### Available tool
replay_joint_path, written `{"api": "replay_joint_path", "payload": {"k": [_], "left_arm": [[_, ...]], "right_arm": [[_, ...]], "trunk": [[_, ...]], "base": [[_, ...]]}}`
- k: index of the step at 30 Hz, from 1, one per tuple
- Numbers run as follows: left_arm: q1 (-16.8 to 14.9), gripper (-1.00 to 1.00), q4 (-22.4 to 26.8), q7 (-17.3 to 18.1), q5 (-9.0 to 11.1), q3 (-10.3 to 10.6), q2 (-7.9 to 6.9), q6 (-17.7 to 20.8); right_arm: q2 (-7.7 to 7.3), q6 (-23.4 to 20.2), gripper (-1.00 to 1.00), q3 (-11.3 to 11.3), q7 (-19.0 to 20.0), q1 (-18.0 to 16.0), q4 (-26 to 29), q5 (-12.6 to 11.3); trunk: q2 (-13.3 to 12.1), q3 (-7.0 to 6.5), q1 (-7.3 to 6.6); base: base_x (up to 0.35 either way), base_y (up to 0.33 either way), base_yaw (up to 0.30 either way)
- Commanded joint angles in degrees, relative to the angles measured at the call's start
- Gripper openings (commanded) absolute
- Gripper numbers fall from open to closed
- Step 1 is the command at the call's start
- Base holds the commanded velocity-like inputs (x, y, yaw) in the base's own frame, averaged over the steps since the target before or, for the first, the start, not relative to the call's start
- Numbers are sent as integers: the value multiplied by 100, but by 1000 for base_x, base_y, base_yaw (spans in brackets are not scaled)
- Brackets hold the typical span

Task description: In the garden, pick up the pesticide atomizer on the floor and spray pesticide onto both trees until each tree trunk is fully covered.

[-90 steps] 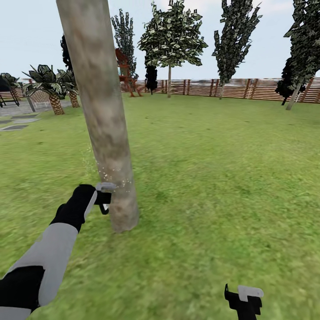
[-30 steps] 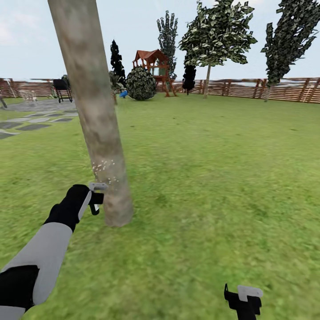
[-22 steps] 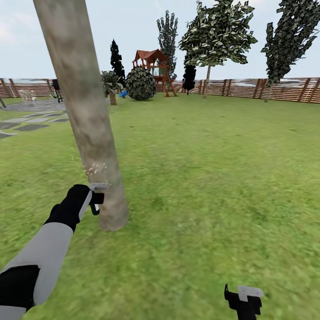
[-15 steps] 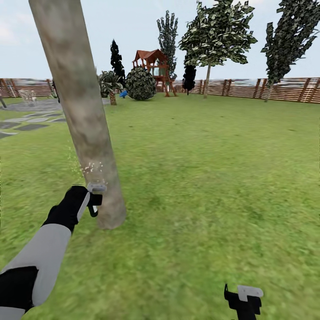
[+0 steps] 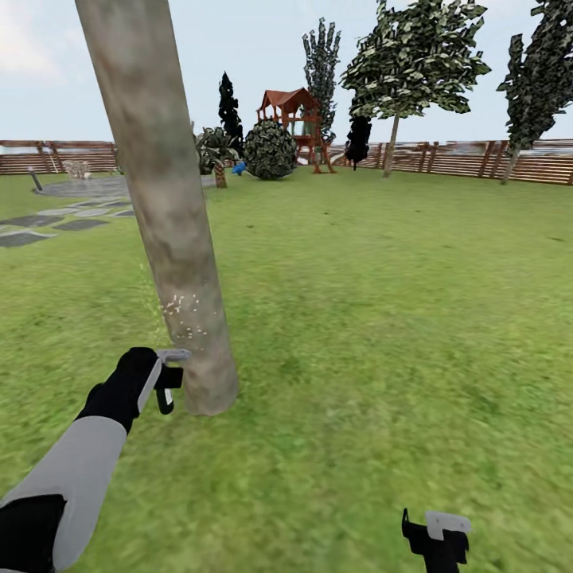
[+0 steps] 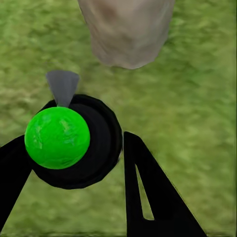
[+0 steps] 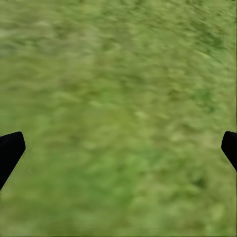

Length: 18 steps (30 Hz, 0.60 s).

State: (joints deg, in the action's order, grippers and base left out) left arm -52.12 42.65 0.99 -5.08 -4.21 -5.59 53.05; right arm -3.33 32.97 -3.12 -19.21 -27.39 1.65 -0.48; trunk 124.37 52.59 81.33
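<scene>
Reaching up from the lower left of the head view, our left arm stretches forward with its grey forearm and black wrist, ending in the left gripper (image 5: 169, 376) just beside the base of the tree trunk (image 5: 163, 207). In the left wrist view the left gripper (image 6: 74, 163) is clenched around the pesticide atomizer (image 6: 74, 140), a round black body with a bright green ball on it and a grey cone at its nozzle pointing toward the trunk base (image 6: 126, 29). Small white specks dot the bark a little above the gripper, left of centre in the head view.

At the bottom edge, right of centre, we see the right gripper (image 5: 438, 537) hanging low over the lawn (image 5: 382, 318); in the right wrist view its two black fingertips (image 7: 10, 150) sit far apart at the frame's edges, released, with only grass between them.

Farther off, grey stepping stones (image 5: 48, 227) lie at middle left. Along the back runs the slatted wooden fence (image 5: 461, 159), with a second tree (image 5: 418, 64) in the upper right and a red playhouse (image 5: 296, 119) beside a round bush (image 5: 270, 150).
</scene>
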Motion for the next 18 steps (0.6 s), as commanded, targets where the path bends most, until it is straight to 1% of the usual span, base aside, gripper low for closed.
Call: {"api": "replay_joint_path", "payload": {"k": [1,5,7,13,15,18], "left_arm": [[10,-100,6,31,-63,0,10,107],[33,-100,6,27,-65,-8,12,151],[38,-100,12,25,-59,-27,8,152],[44,-100,7,0,-55,-36,22,145],[44,-100,7,-2,-55,-36,23,144],[39,-100,14,-18,-55,-36,28,139]], "right_arm": [[-1,8,100,-34,-30,-3,-5,-5],[-1,8,100,-35,-30,-3,-6,-3],[-1,8,100,-37,-28,-5,-7,-4],[3,8,100,-34,-28,-3,2,-5],[5,8,100,-32,-30,-3,2,-5],[8,8,100,-35,-30,-3,2,-5]], "trunk": [[2,5,3],[2,5,3],[2,5,3],[2,5,3],[2,5,3],[2,5,3]], "base": [[335,0,1],[297,-17,0],[43,-162,0],[-221,-199,3],[-252,-199,151],[-232,-207,251]]}}
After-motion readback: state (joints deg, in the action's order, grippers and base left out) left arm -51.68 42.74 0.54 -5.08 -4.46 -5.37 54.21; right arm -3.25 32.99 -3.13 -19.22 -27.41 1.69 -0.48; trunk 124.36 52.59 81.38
